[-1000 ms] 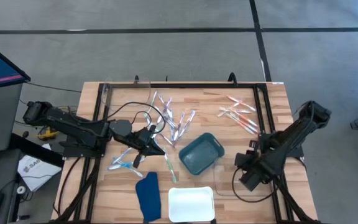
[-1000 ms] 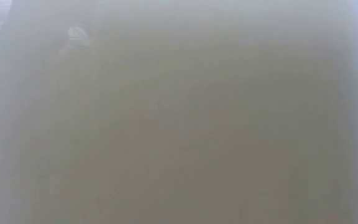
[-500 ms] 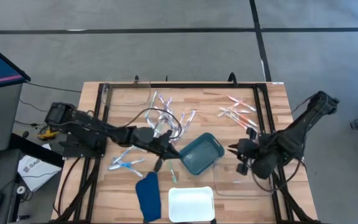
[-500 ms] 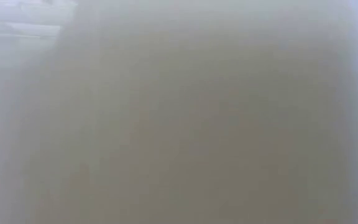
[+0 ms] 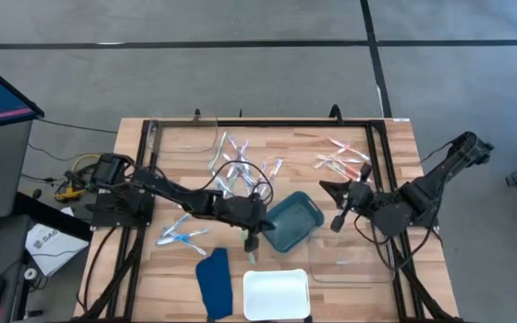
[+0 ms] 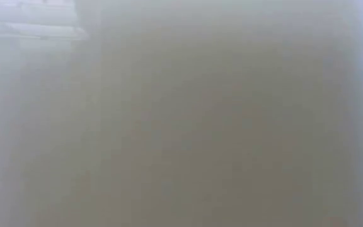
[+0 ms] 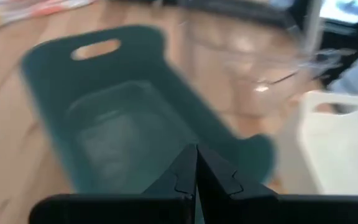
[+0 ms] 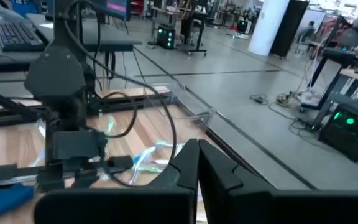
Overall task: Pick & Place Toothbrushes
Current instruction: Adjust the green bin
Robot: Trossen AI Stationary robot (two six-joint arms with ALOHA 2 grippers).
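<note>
Now | left gripper (image 5: pixel 251 235) at teal tray (image 5: pixel 296 215) rim | table (image 5: pixel 393 152) edge-side bare

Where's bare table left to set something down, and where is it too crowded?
Bare wood shows between the teal tray and the pink toothbrushes, and along the front left edge beside the blue cloth. It is crowded behind the teal tray, where the toothbrush pile lies and the left gripper reaches.

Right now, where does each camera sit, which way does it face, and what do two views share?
High view: above, facing straight down; both arms, left gripper, right gripper.
Low view: table height; only haze shows.
Left wrist view: faces the teal tray past its shut fingers.
Right wrist view: faces across the table to the left arm, shut fingers below.
Shared: teal tray, white tray.
</note>
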